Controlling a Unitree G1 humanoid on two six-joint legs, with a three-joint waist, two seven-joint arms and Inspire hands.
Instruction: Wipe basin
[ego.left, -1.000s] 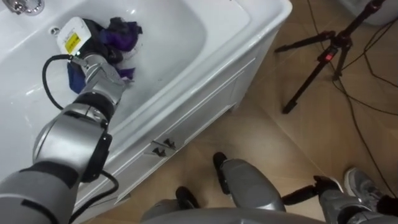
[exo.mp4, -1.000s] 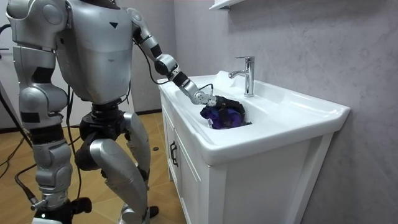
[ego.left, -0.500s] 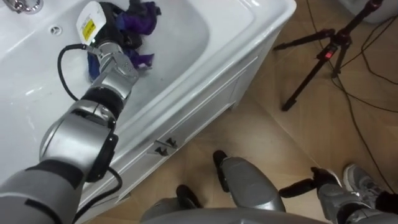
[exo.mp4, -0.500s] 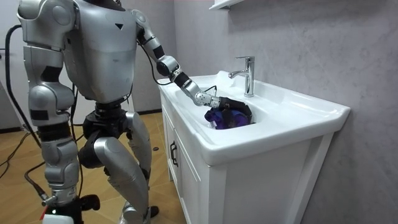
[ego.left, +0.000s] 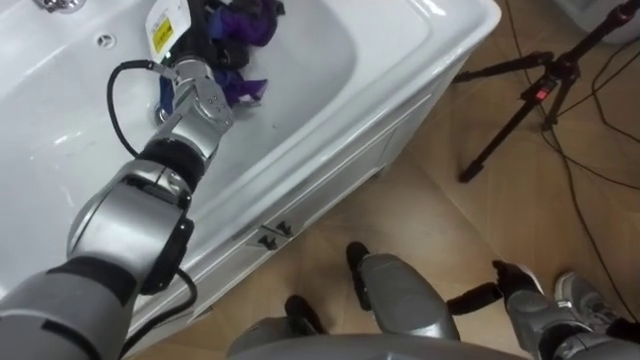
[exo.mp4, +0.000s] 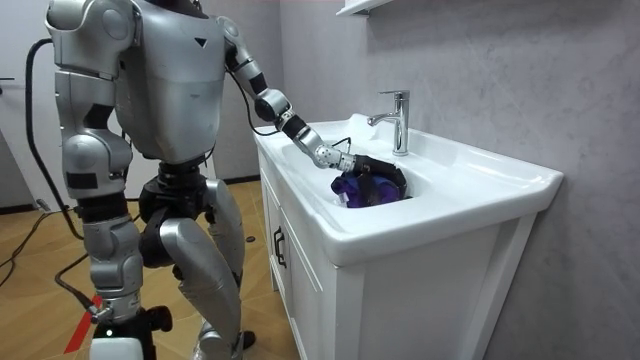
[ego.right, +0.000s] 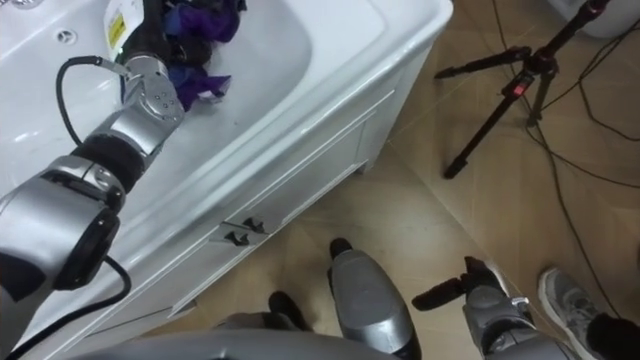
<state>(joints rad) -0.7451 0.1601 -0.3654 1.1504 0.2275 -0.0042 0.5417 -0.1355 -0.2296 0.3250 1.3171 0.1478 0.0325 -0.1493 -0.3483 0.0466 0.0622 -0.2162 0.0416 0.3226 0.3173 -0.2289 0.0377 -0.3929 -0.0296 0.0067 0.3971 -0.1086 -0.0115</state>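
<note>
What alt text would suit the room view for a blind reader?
A silver humanoid robot stands beside a white basin on a cabinet, its left hand on a crumpled purple cloth in the bowl. A chrome tap stands behind.

Eyes downward, room view sideways — basin (ego.left: 400, 50) shared

cloth (ego.left: 243, 28): purple, blue | basin (ego.left: 400, 50): white | faucet (exo.mp4: 398, 115): silver | tripod (ego.left: 530, 100): black | floor (ego.left: 480, 230): tan

left hand (ego.left: 186, 36) pushed cloth (ego.left: 246, 24) farther along basin (ego.left: 335, 75), away from faucet (exo.mp4: 399, 122)
</note>
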